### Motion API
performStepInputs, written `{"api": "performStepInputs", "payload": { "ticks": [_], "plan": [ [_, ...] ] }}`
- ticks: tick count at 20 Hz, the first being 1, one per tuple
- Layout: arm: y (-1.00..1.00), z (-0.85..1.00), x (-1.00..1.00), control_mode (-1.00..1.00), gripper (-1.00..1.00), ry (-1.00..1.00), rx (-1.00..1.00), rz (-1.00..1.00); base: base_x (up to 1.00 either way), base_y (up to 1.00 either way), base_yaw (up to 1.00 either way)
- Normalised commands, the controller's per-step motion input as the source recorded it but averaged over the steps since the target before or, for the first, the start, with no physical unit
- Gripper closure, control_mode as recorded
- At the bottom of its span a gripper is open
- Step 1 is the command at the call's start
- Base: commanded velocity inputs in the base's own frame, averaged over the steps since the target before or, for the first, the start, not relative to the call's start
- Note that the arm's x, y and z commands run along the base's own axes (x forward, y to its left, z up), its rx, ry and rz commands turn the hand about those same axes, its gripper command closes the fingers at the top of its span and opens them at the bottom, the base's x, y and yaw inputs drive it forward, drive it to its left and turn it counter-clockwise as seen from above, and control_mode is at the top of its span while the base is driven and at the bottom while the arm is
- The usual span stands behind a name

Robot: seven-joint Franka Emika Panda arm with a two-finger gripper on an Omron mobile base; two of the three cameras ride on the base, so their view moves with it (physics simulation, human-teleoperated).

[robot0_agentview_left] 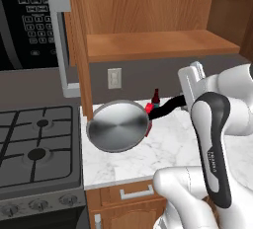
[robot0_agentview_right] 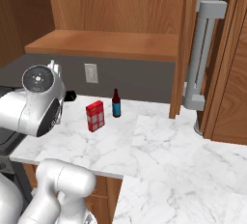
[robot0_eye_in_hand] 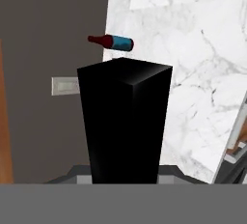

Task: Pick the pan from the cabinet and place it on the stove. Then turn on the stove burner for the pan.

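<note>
Above the white marble table, just right of the stove, the pan hangs in the air, tilted so its round silver-grey face turns toward the left base camera. It is out of the cabinet and not yet over a grate. Its black handle curves right toward the robot's hand, and the jaws are clenched on the far end of that handle; in the hand view the handle rises as a black bar straight out from between them.

The pan looks rigid, smooth metal and probably fairly heavy at the bowl. Held by the handle's end, it is likely to droop or twist, so a firm grip and slow carrying seem wise. The handle is the natural place to take hold.

The left base view shows the stove's grates, its knobs and the microwave above. The right base view instead shows a red box and a dark bottle standing on the table, with a wall outlet behind. The hand view shows the bottle lying sideways only because the camera is rolled.
</note>
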Motion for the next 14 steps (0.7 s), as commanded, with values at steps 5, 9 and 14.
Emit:
{"api": "performStepInputs", "payload": {
  "ticks": [5,9,14],
  "plan": [
    [0.37,-0.24,0.00,-1.00,1.00,0.03,0.08,0.07,0.00,0.00,0.00],
    [0.46,-0.20,0.04,-1.00,1.00,0.05,0.07,0.04,0.00,0.00,0.00],
    [0.45,-0.19,0.07,-1.00,1.00,0.08,0.06,0.04,0.00,0.00,0.00]
  ]
}}
